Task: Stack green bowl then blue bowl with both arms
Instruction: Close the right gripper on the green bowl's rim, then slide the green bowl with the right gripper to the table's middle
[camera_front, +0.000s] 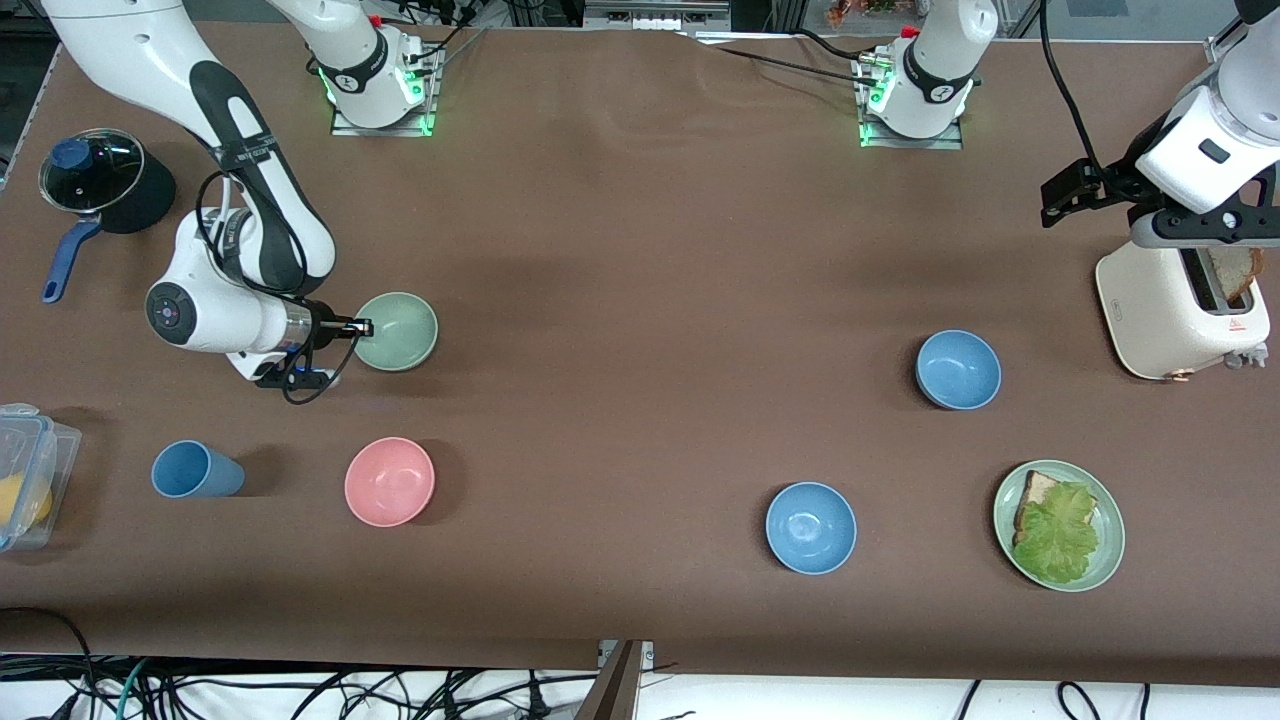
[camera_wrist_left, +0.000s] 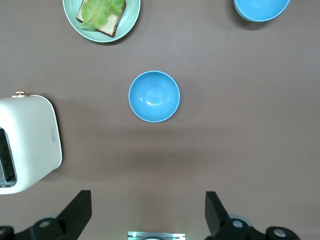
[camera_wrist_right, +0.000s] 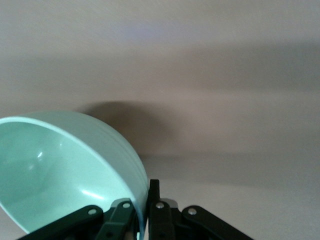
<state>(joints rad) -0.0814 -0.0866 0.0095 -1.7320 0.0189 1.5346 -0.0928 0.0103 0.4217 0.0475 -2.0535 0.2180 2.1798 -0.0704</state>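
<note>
In the front view, the green bowl (camera_front: 397, 331) is seen at the right arm's end of the tabletop (camera_front: 640, 300), farther from the camera than the pink bowl (camera_front: 389, 481). Its rim is pinched by the right hand (camera_front: 362, 326), probably so that it can be carried as the base of the stack. The duller blue bowl (camera_front: 958, 369) sits near the toaster (camera_front: 1180, 305), above which the left hand (camera_front: 1075, 195) hangs.

In the left wrist view, the left hand (camera_wrist_left: 148, 210) is spread wide and holds nothing; the blue bowl (camera_wrist_left: 154, 96) lies under it, so the arm seems to wait for its turn.

In the right wrist view, the right hand (camera_wrist_right: 142, 207) is closed on the wall of the green bowl (camera_wrist_right: 60, 170), one finger inside, one outside, and a shadow lies under the bowl.
</note>
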